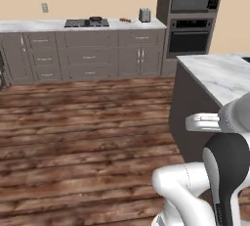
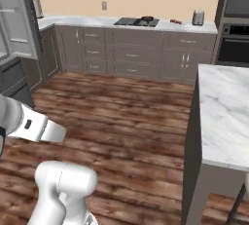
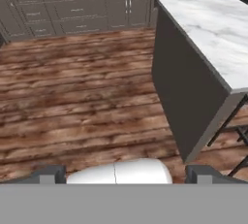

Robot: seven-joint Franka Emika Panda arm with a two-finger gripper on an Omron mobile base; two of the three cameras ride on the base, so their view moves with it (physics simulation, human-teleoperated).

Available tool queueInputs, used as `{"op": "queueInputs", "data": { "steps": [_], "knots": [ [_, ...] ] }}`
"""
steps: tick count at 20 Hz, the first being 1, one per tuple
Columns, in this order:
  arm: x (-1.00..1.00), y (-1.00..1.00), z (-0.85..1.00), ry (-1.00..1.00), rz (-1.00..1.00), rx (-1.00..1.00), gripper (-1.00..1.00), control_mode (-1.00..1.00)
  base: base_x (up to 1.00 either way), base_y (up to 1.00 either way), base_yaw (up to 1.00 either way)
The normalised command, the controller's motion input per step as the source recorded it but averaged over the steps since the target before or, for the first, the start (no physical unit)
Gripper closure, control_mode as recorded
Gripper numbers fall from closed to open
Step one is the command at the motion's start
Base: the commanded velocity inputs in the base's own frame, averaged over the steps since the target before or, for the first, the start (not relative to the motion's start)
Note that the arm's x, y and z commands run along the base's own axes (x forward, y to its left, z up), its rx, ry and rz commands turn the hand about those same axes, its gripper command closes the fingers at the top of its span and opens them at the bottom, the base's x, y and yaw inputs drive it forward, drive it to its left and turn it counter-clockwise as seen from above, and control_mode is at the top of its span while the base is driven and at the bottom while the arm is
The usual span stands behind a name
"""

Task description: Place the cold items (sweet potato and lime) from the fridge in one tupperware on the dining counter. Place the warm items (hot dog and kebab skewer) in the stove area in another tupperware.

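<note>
1. Gripper (image 3: 125, 173) – jaws spread wide, nothing between them – hangs over the wood floor (image 3: 77, 102).
2. Dining counter (image 3: 213, 34) stands just right of it.
3. Stove area (image 1: 87, 23) lies far off on the back wall – fridge (image 2: 12, 29) at left.

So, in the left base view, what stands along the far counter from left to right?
Cooktop → small reddish food items → toaster → wall oven, with a microwave above it.

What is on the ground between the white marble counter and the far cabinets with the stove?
Bare wooden floor lies between the dining counter and the stove area, seen in both base views.
</note>
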Motion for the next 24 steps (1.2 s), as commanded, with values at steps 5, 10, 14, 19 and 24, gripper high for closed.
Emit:
{"op": "queueInputs", "data": {
  "steps": [5,10,14,19,24],
  "knots": [
    [0.0,0.0,0.0,0.0,0.0,0.0,-1.0,1.0,1.0,0.58,-0.39],
    [0.0,0.0,0.0,0.0,0.0,0.0,-1.0,1.0,1.0,0.39,-0.34],
    [0.0,0.0,0.0,0.0,0.0,0.0,-1.0,1.0,1.0,0.2,-0.17],
    [0.0,0.0,0.0,0.0,0.0,0.0,-1.0,1.0,1.0,0.04,-0.03],
    [0.0,0.0,0.0,0.0,0.0,0.0,-1.0,1.0,1.0,0.0,0.0]
  ]
}}
